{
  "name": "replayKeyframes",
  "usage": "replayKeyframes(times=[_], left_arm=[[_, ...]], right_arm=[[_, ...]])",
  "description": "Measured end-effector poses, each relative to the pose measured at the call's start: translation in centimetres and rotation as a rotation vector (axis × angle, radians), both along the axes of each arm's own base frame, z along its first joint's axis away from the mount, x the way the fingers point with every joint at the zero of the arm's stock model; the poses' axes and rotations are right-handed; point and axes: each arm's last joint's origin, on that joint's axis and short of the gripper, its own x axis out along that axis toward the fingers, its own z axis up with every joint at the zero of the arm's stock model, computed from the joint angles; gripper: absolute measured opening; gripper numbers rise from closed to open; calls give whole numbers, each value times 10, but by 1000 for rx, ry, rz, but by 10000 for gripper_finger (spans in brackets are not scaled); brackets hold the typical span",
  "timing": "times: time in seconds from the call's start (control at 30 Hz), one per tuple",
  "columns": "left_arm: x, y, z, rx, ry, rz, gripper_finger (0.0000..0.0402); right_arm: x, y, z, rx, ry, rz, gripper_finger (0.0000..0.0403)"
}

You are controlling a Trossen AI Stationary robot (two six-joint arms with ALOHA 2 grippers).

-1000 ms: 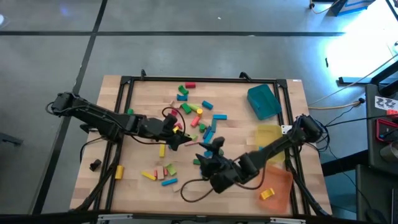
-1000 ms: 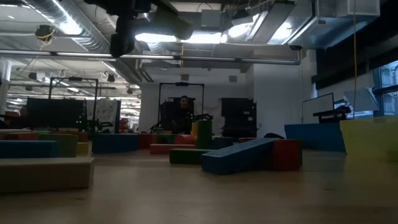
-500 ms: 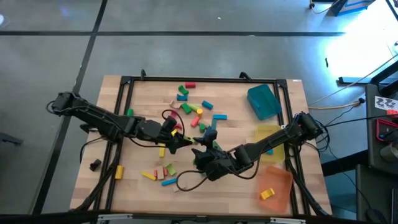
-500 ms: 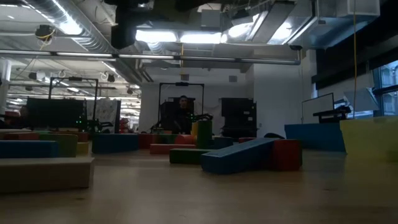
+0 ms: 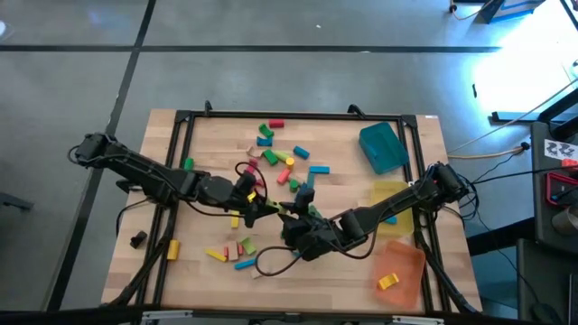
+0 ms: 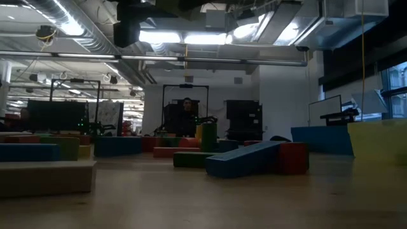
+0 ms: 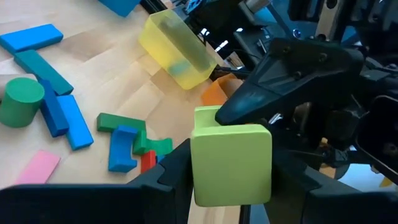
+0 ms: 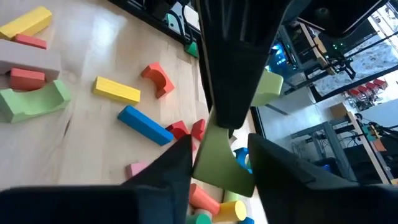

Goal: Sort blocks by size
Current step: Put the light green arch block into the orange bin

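A light green block [image 7: 231, 163] hangs above the middle of the table, between my two grippers. My left gripper [image 5: 267, 207] reaches in from the table's left and is shut on the block. My right gripper [image 5: 288, 216] comes from the right and near side, meets the left one tip to tip, and is shut on the same block [image 8: 221, 160]. Below them lie loose blocks [image 5: 282, 155], red, green, blue, yellow and pink, flat on the wooden top. My left gripper pinches the block's two opposite side faces [image 7: 200, 171] between its two fingers. It comes nearly level from the table's left. The block is lifted clear of the table and sticks out past the fingertips. My right gripper has a finger on each side of the block's other end [image 8: 211, 149], coming from the table's right and slanting a little down. In the left wrist view one of its fingertips [image 7: 249, 102] lies on the block's far upper edge [image 7: 239, 118].
A teal tray [image 5: 382, 147], a yellow tray [image 5: 394, 197] and an orange tray [image 5: 404, 269] holding a yellow block stand along the right side. More blocks [image 5: 231, 251] lie near the front left. A black frame [image 5: 181, 135] borders the table. A dark lump [image 5: 137, 239] lies at the left edge.
My right gripper has moved toward the table's left and far side, up to my left gripper and the green block it holds, and now stands around that block. The block stays lifted in the left gripper.
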Motion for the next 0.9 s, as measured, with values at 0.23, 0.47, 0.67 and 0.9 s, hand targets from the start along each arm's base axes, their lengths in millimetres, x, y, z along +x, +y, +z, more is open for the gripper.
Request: replayKeyframes(times=[0.23,0.47,0.67,0.9], left_arm=[[-1,-3,0,26,-3,-17,139],[-1,-3,0,129,0,-56,139],[-1,-3,0,147,0,-61,139],[-1,-3,-1,196,8,-81,139]], right_arm=[[0,0,0,3,-1,3,132],[0,1,0,23,4,25,154],[0,1,0,30,8,35,130],[1,3,-1,67,16,68,104]])
